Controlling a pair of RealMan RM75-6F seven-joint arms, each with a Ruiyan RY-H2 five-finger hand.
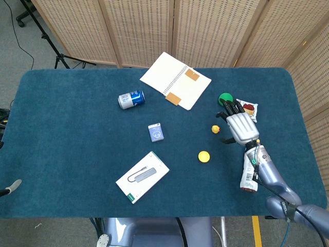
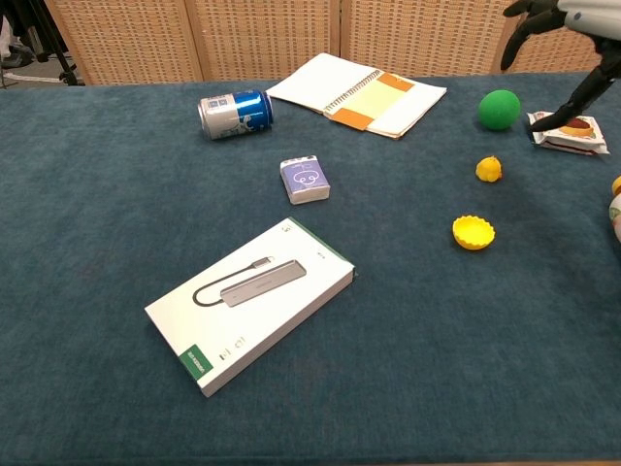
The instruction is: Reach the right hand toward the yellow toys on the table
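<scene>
Taking the small blue card box (image 1: 156,132) near the middle of the blue table (image 1: 61,134) as the mark: a blue soda can (image 1: 131,99) lies on its side up and to the left of it, and a white box picturing a cable adapter (image 1: 142,176) lies below it toward the near edge. Up and a little right of the card box, an open spiral notebook (image 1: 176,80) sits near the far edge. Right of the card box come the yellow toys: a small yellow figure (image 1: 216,129) level with it, and a round yellow cap-like piece (image 1: 204,156) nearer the front. Further right, the right hand (image 1: 239,125) hangs above the table just beside the small figure, fingers spread apart and holding nothing, their dark tips toward a green ball (image 1: 224,98) and a snack packet (image 1: 250,109). A white bottle (image 1: 249,177) lies under the right forearm. The left hand only just shows at the left edge of the head view.
</scene>
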